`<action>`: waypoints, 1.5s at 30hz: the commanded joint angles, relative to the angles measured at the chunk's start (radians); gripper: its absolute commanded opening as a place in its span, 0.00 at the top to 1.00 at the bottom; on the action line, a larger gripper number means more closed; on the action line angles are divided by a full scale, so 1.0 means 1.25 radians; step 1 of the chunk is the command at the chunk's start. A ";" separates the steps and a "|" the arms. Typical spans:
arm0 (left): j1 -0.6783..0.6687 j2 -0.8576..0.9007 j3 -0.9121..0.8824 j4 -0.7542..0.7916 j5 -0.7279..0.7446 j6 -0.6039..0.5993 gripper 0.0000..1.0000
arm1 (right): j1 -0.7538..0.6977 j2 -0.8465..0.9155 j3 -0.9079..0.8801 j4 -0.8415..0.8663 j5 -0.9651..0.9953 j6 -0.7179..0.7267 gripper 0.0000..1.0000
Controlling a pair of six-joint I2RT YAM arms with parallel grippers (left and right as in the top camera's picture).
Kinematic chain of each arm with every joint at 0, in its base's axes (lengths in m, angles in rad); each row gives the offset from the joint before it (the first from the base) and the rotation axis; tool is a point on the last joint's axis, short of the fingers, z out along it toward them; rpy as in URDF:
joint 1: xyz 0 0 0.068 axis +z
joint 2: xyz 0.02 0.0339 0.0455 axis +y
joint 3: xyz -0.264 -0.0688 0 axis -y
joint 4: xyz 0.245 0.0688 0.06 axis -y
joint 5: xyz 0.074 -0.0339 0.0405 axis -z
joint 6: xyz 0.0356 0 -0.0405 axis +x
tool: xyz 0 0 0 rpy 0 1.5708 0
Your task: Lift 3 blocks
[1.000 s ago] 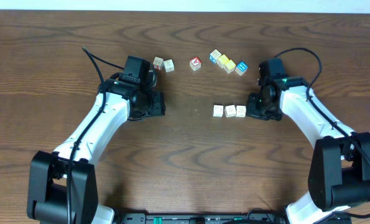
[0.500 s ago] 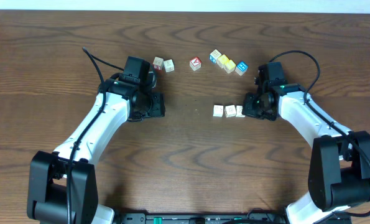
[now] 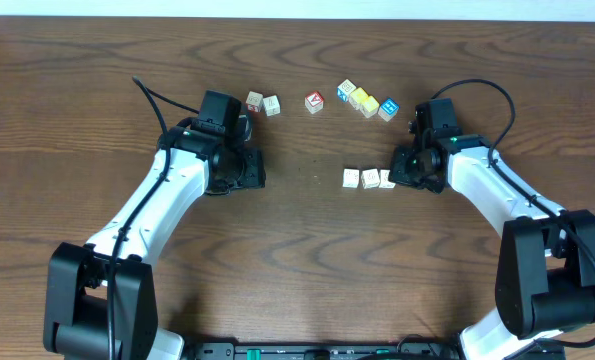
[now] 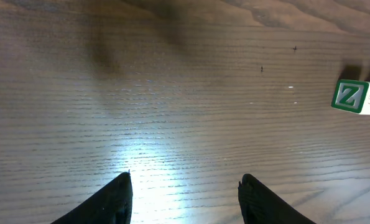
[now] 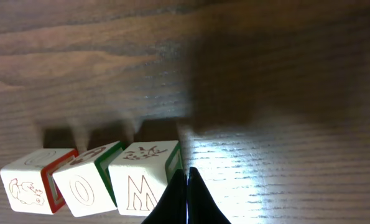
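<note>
Squeezing the row from both ends looks to be the plan, judging by how things stand. The three pale blocks (image 3: 370, 178) lie side against side in a short line on the worktop (image 3: 297, 270), a little right of the middle. The right tool (image 5: 186, 180) is at the line's right end with its fingers pressed fully together, holding nothing. Its tip is right up against the side face of the end block, the one marked M (image 5: 144, 180). The left tool (image 4: 185, 182) hangs well apart to the left over bare wood, its fingers partly spread and empty.

To do this well, I reckon the left tool should come in low along the line of the row and meet the left end face squarely at mid-height, opposite the right tool's tip. The push from each side wants to be even and straight. Any skew would likely pop the middle block out towards the near or far side. Both arms should then rise together, level and at one pace, with the pinch kept firm. The coloured cubes (image 3: 367, 102) on the far side are clear of all this and best left alone.
</note>
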State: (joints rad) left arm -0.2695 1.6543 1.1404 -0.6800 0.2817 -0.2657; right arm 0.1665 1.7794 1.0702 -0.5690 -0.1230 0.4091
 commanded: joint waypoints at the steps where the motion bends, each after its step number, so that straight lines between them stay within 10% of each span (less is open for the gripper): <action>1: 0.000 0.005 0.007 -0.003 -0.009 -0.002 0.44 | -0.001 0.013 -0.007 0.004 -0.002 0.013 0.99; 45: 0.000 0.005 0.007 0.009 -0.009 -0.002 0.44 | 0.094 0.015 0.117 0.050 -0.056 -0.045 0.99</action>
State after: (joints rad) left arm -0.2695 1.6543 1.1404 -0.6720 0.2817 -0.2661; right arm 0.2329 1.7821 1.2022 -0.5209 -0.1699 0.3748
